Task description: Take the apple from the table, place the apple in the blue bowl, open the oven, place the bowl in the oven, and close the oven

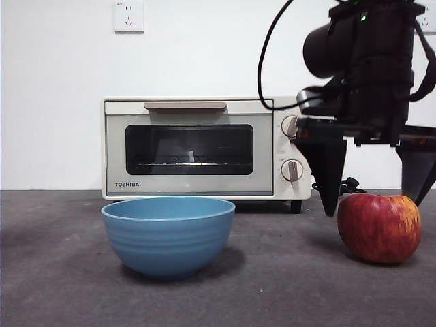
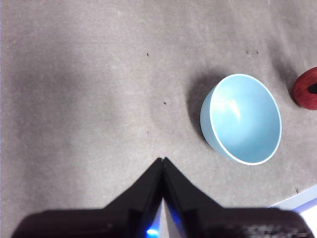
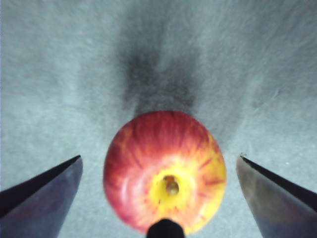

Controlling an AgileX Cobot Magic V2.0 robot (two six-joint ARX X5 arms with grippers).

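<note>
We see the desk [image 1: 61, 272] matt, mottled grey | blue bowl [image 1: 168, 235] matt, faintly ridged | apple [image 1: 379, 227] smooth, slightly glossy | oven [image 1: 204, 146] glossy dark glass door.

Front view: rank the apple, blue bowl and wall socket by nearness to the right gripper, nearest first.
1. apple, directly below the open right gripper, between its jaws.
2. blue bowl, off to the side on the table.
3. wall socket, high on the wall, farthest across.

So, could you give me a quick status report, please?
Right gripper open, jaws straddling the apple on the table. Left gripper shut, waiting. Blue bowl empty, oven door closed. Nothing in the way.
</note>
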